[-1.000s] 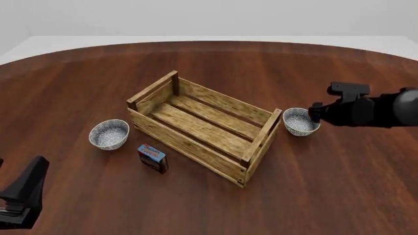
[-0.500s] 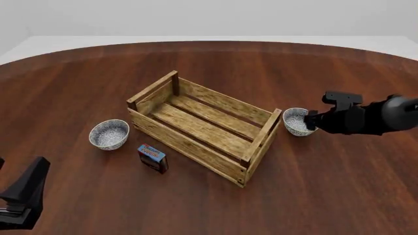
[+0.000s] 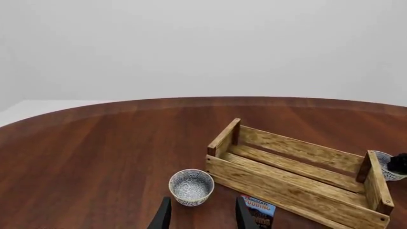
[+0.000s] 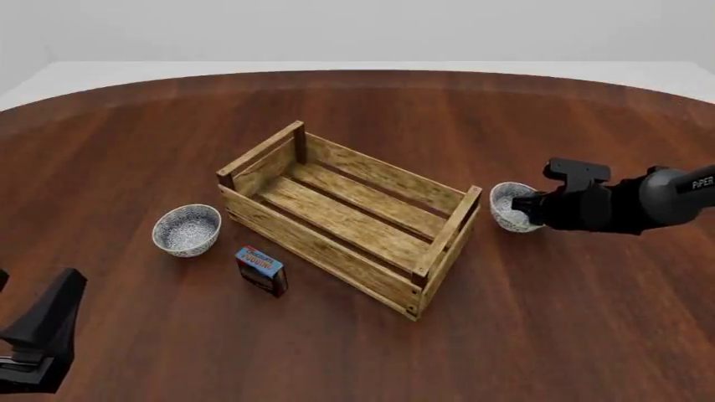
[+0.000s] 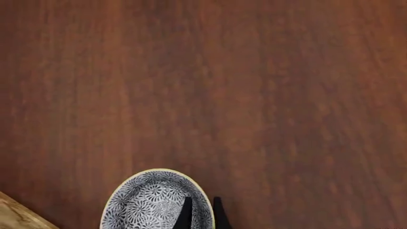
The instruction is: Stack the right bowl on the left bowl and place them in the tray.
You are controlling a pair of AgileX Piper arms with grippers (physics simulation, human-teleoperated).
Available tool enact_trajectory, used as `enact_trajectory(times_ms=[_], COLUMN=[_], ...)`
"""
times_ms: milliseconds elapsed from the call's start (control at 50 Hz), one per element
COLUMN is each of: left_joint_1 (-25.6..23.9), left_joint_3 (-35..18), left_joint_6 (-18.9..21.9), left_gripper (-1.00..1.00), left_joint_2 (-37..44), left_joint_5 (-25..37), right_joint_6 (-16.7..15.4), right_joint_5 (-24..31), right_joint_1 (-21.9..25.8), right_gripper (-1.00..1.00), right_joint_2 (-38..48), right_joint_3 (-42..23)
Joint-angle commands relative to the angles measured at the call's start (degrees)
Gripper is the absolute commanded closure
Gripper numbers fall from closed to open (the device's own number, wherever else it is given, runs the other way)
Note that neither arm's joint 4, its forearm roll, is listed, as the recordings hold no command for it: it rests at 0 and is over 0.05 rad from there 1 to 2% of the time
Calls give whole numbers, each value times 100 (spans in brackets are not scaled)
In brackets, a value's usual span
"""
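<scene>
Right claw (image 5: 202, 212) pinching rim of right bowl (image 4: 508, 206) at tray's (image 4: 347, 222) three o'clock. Left claw (image 3: 201, 215) parted, idle, near left bowl (image 4: 187, 229).

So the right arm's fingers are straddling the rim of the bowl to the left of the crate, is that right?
Not quite. The right gripper's fingers straddle the rim of the bowl to the right of the crate, not the left. The front view shows it.
</scene>
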Motion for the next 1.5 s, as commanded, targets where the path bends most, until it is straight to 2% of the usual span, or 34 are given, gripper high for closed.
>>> enact_trajectory(times_ms=[20,220,560,780,860,1060,1500], left_joint_1=[-9,-20,-26,-77,-89,-108,-203], left_joint_3=[20,-35,-116,-185,-371,-509,-682], left_joint_6=[-8,-18,-28,3,48,141,190], left_gripper=[-100,-100,-100,-100,-100,-100,-100], left_joint_2=[0,0,0,0,0,0,0], left_joint_5=[-13,21,62,112,274,364,560], right_joint_6=[-70,-301,-582,-742,-756,-930,-1206], right_joint_5=[27,103,322,514,529,680,1153], right_joint_1=[-78,-266,-322,-225,-195,-216,343], right_gripper=[100,100,100,100,100,100,100], right_joint_2=[147,-352,-1422,-2490,-2933,-3760,-4715], right_joint_3=[81,214,538,864,971,988,870])
